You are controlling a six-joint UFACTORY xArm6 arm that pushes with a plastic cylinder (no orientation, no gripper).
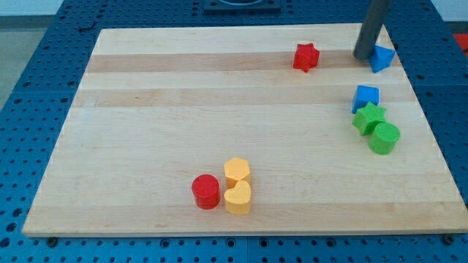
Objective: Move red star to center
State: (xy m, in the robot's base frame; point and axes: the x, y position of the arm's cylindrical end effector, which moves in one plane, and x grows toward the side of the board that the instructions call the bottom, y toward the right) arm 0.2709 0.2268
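Observation:
The red star lies near the view's top, right of the middle of the wooden board. My tip rests on the board to the star's right, a block's width or so away from it. The tip touches or nearly touches the left side of a blue block.
At the view's right stand a blue cube, a green star and a green cylinder, close together. Near the bottom middle are a red cylinder, a yellow hexagon-like block and a yellow heart.

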